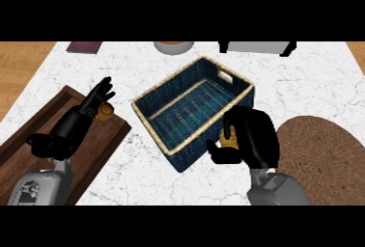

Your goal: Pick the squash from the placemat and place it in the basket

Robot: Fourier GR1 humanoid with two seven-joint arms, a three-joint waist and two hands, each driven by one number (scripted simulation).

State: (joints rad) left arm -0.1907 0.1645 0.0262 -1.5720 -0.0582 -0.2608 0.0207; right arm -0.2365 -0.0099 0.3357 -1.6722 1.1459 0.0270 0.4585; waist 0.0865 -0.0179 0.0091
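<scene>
Squash [230,140] within right robot hand [246,137]

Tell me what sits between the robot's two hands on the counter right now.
In the head view, the blue woven basket lies between the left hand and the right hand, which is curled round the squash at the basket's near right rim.

Basket [187,112] interior lies open; right hand [246,135] overhangs its rim.
</scene>
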